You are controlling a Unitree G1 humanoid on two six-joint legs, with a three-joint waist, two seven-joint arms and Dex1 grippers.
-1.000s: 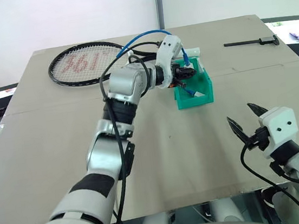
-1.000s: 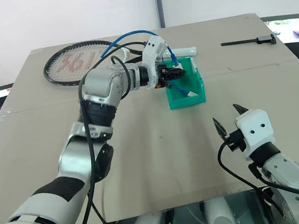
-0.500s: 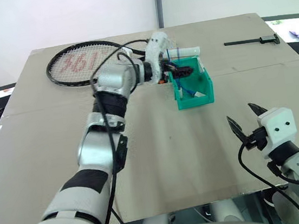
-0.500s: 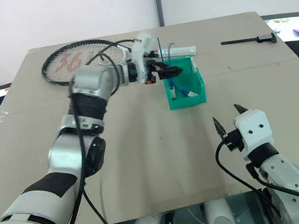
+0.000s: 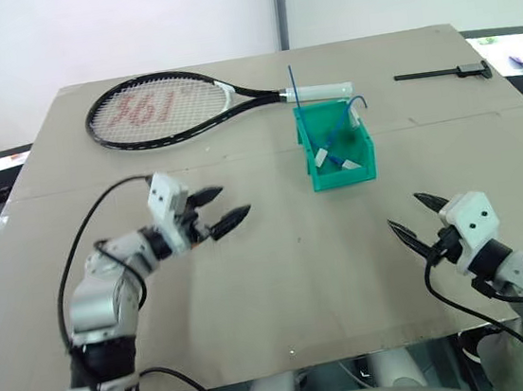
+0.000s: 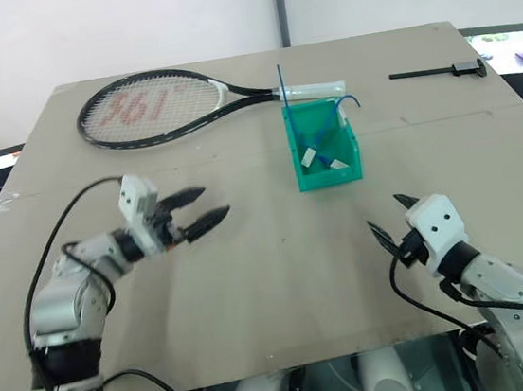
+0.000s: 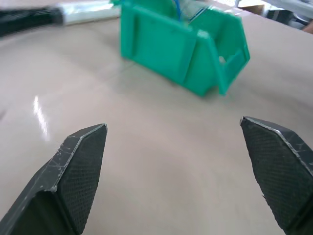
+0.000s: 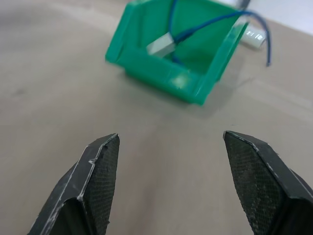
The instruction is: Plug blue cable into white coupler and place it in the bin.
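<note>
The green bin (image 5: 343, 176) stands on the table right of centre, behind both hands. The blue cable (image 8: 210, 23) lies in it, one end sticking up over the back rim and a loop hanging over the right side. The white coupler (image 8: 160, 45) rests inside the bin at the cable's end; whether the plug sits in it I cannot tell. My left gripper (image 5: 231, 203) hovers open and empty over the table, well to the left of the bin. Near the front right edge my right gripper (image 5: 407, 212) is open and empty too, pointing toward the bin.
A tennis racket (image 5: 155, 108) lies across the back left, its white-wrapped handle just behind the bin. A thin black tool (image 5: 442, 73) lies at the back right. The table's front edge runs some way in front of both hands.
My left gripper opened over the bin, let go of the cable, and drew back left and down toward the front. The cable now rests in the bin. The right hand sank slightly.
</note>
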